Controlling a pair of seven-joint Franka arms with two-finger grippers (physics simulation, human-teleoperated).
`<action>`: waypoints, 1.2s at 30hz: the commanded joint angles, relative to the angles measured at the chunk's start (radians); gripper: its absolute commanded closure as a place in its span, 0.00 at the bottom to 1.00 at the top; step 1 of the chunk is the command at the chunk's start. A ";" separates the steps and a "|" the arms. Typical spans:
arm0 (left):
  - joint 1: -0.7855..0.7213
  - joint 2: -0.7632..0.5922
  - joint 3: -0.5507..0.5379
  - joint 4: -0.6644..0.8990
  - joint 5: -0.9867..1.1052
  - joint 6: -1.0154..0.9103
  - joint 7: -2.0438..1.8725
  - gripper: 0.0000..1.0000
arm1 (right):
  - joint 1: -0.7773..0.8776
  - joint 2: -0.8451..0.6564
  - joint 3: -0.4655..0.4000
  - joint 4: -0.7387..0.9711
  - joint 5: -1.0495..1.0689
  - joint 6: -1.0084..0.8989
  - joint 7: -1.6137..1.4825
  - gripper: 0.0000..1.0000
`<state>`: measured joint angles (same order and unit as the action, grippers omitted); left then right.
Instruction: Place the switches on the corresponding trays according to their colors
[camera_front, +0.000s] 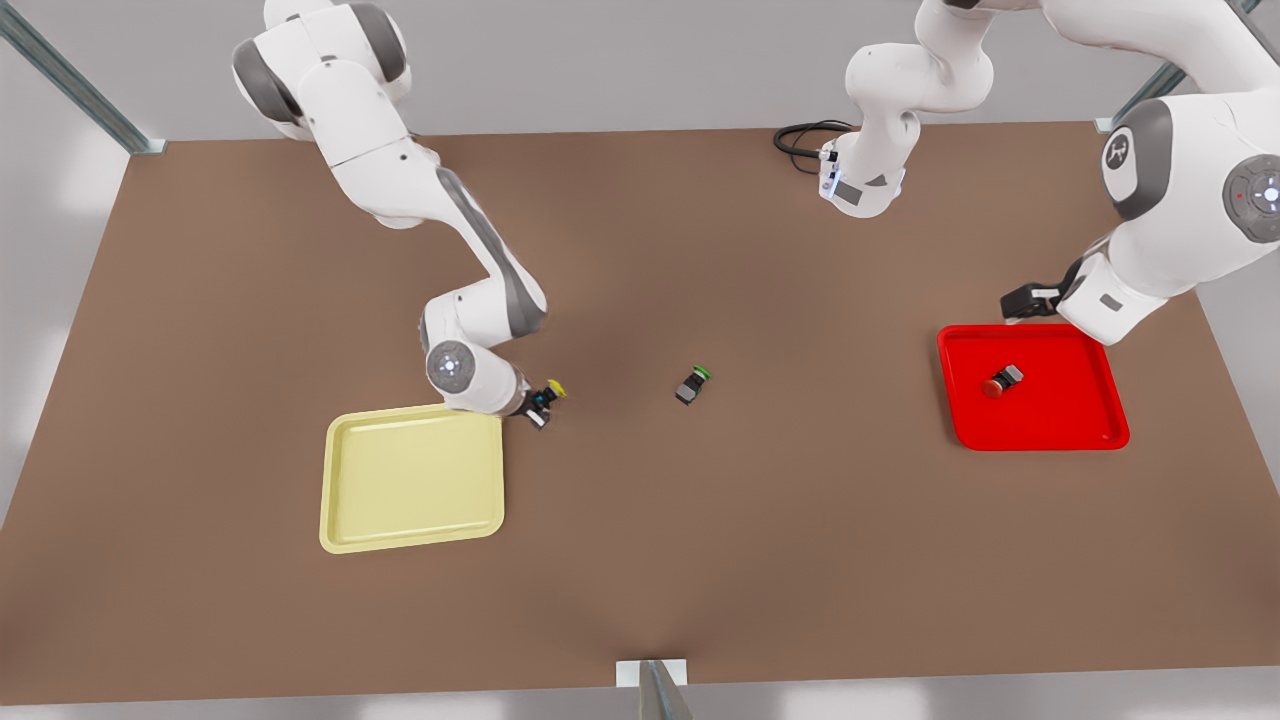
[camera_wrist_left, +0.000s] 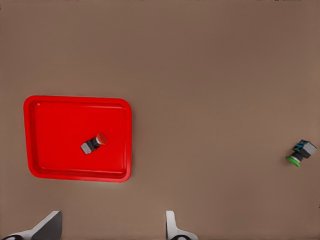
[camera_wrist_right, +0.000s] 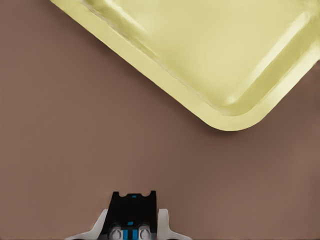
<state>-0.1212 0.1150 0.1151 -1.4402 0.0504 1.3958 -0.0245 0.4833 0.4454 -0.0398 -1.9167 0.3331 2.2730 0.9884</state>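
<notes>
Yellow switch (camera_front: 549, 393) in right tool (camera_wrist_right: 132, 222)

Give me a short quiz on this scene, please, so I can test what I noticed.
1. True or false: the left pincer, near the red tray, holds the red switch.
2. Fill in: the green switch lies on the bare ___.
3. What does the right pincer, beside the yellow tray, hold?
A) nothing
B) the yellow switch
C) a tray

Key:
1. False. The left pincer is open and the red switch lies in the red tray.
2. Table.
3. B.
</notes>
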 joint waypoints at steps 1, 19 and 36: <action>0.002 0.000 0.000 0.000 -0.001 0.000 0.000 0.00 | -0.011 -0.011 0.000 -0.011 -0.002 -0.010 -0.031 0.56; 0.000 0.008 0.003 0.000 -0.004 0.005 0.000 0.00 | -0.152 0.121 -0.172 -0.002 -0.042 0.051 -0.438 0.00; 0.000 0.012 0.001 0.000 -0.026 0.028 0.003 0.00 | -0.178 -0.462 -0.132 0.312 -0.376 -0.704 -1.033 0.00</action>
<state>-0.1222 0.1274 0.1156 -1.4390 0.0306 1.4235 -0.0215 0.2831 -0.0167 -0.1735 -1.6038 -0.0430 1.5624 -0.0444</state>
